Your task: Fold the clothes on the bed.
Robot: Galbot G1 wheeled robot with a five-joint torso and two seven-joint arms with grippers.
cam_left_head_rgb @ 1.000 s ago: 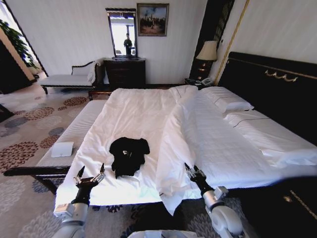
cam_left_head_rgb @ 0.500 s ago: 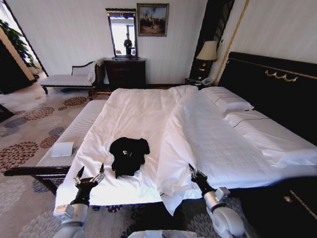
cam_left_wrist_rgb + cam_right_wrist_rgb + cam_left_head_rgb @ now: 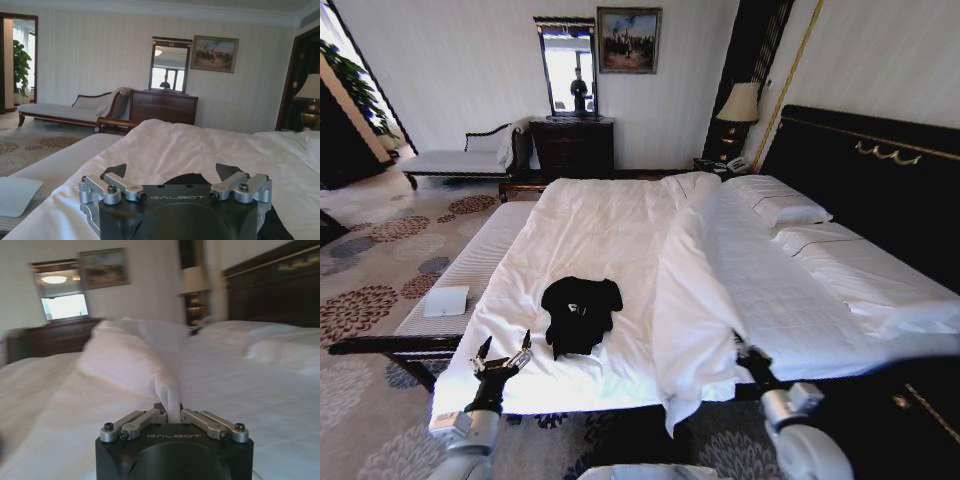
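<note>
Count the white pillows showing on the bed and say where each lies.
2. One white pillow lies farther from the robot, toward the bedside lamp; the other white pillow lies nearer, both along the dark headboard. More may be hidden under the white duvet.

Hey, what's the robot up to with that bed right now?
The right gripper is shut on a fold of the white duvet, drawing it toward the robot's right along the near edge of the bed; a ridge of bunched duvet runs up the middle. The black T-shirt lies crumpled and unfolded on the flat part of the duvet. The left gripper hovers open at the bed's near edge, just short of the shirt.
</note>
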